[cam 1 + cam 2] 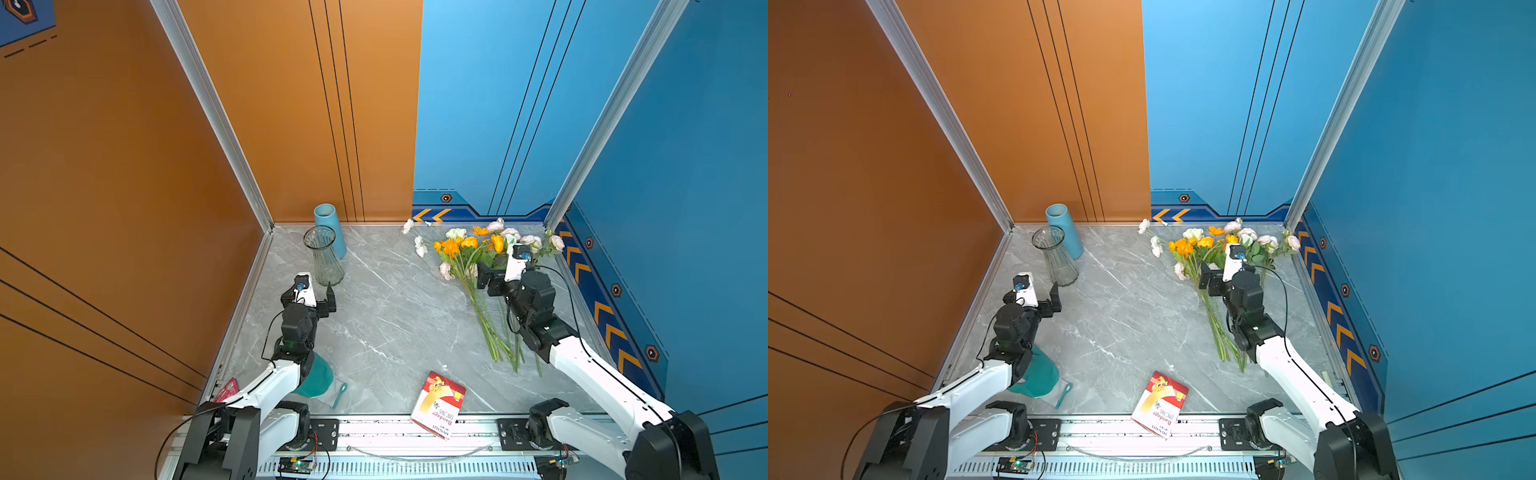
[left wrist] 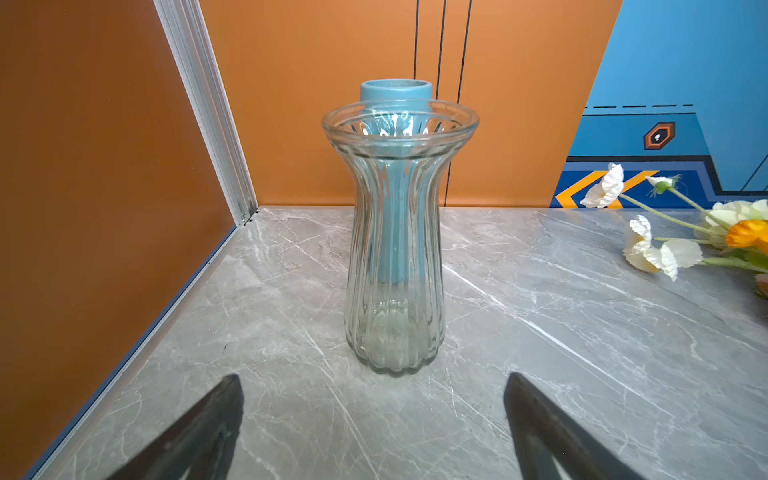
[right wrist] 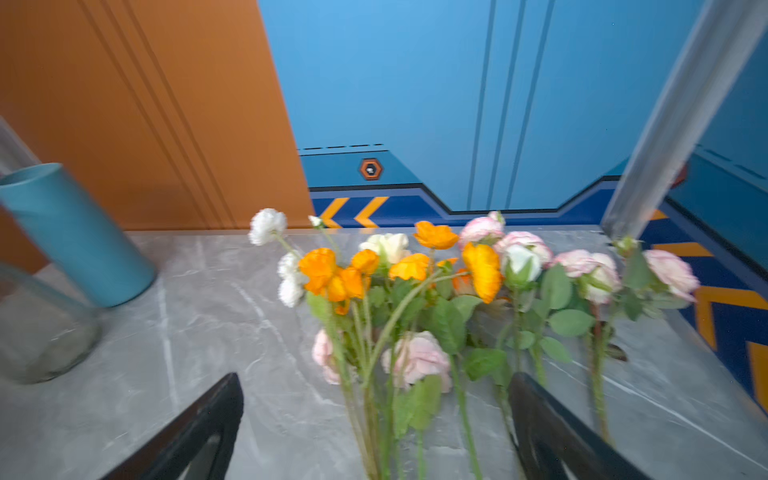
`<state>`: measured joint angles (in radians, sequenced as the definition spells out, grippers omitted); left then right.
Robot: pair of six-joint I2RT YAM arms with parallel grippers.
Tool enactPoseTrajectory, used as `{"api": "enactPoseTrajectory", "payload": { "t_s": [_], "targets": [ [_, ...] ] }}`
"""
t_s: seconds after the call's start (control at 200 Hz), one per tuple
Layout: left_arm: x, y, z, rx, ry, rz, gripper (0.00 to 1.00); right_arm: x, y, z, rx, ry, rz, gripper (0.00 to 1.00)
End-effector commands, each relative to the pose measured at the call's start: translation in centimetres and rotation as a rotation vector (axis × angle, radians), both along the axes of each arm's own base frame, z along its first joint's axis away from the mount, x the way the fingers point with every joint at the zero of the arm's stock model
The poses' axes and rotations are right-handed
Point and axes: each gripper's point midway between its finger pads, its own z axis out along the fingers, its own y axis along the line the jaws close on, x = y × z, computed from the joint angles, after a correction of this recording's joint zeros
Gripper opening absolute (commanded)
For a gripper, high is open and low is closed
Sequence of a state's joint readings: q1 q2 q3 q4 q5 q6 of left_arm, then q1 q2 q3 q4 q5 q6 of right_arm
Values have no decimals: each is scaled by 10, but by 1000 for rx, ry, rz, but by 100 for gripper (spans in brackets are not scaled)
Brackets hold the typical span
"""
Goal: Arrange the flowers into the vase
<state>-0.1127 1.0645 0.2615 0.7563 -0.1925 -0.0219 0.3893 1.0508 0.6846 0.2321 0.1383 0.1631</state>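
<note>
A clear ribbed glass vase (image 1: 324, 257) (image 1: 1057, 259) (image 2: 395, 249) stands upright at the back left. A blue cylinder vase (image 1: 332, 224) (image 1: 1065, 228) (image 3: 79, 237) stands right behind it. My left gripper (image 1: 308, 289) (image 1: 1032, 291) (image 2: 374, 380) is open and empty, just in front of the glass vase's base, not touching it. The flowers (image 1: 469, 249) (image 1: 1200, 245) (image 3: 399, 291) lie on the table at the back right, with orange, pink and white blooms pointing to the back wall. My right gripper (image 1: 498, 268) (image 1: 1221, 270) (image 3: 375, 377) is open and empty, above the flowers.
A red and white bandage box (image 1: 438, 405) hangs over the table's front edge. A teal cap-like thing (image 1: 318, 376) and a teal spoon (image 1: 338, 395) lie under my left arm. Orange and blue walls close in the grey marble table (image 1: 386, 316) on three sides.
</note>
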Motion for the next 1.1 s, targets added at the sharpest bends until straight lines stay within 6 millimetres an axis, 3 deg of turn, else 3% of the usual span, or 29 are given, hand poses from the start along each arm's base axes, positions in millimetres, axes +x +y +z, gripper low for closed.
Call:
{"api": "enactPoseTrajectory", "payload": {
  "t_s": [0.0, 0.15, 0.22, 0.475, 0.771, 0.896, 1.096],
  "targets": [
    [7, -13, 9, -23, 12, -70, 98, -20, 43, -10, -1, 110, 99, 100],
    [29, -31, 27, -16, -11, -161, 98, -44, 122, 7, 14, 88, 304, 100],
    [39, -30, 37, -12, -46, -153, 98, -58, 153, 16, 13, 72, 394, 100],
    [76, -19, 43, 4, -73, -116, 98, -90, 223, 30, 29, 63, 592, 100],
    [106, -10, 38, -28, -119, -86, 98, -109, 256, 28, 5, 40, 691, 100],
    [116, -7, 37, -57, -144, -86, 98, -109, 259, 32, -9, 26, 694, 100],
    [128, -8, 31, -68, -159, -111, 98, -106, 261, 23, -32, 41, 684, 100]
  ]
}}
